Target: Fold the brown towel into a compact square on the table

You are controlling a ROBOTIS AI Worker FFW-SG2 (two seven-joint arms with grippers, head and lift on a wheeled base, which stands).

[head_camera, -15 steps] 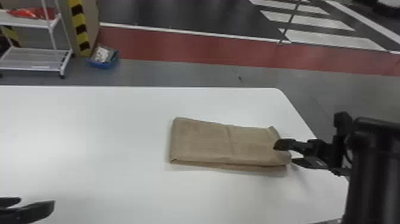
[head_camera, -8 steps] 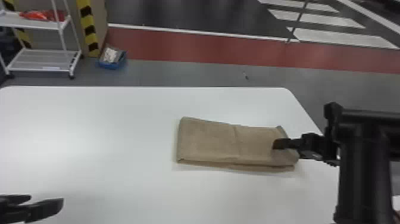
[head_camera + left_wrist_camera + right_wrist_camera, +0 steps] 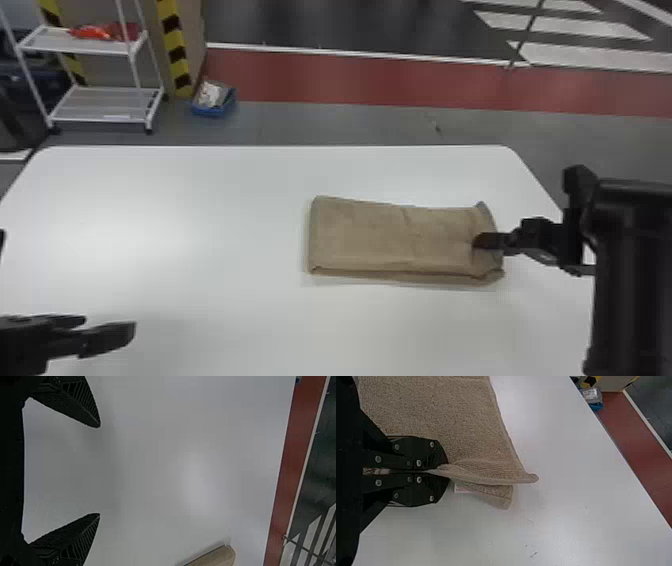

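Note:
The brown towel (image 3: 390,235) lies folded into a wide rectangle on the right half of the white table (image 3: 200,210). At its right end is my right gripper (image 3: 487,242). In the right wrist view, the right gripper (image 3: 442,471) is shut on the towel's edge, and the pinched cloth (image 3: 490,475) rises in a small ridge. My left gripper (image 3: 107,330) stands open at the table's front left, well apart from the towel. The left wrist view has the left gripper (image 3: 99,471) with bare table between its fingers and a towel corner (image 3: 218,557) farther off.
Beyond the table's far edge (image 3: 280,146) stand a white wheeled rack (image 3: 100,119) and a small blue bin (image 3: 214,107) on the floor. The right arm (image 3: 632,280) covers part of the table's right side.
The right gripper has closed on the towel's right end, whose edge is now lifted a little. The head view has shifted, so table and towel appear farther right.

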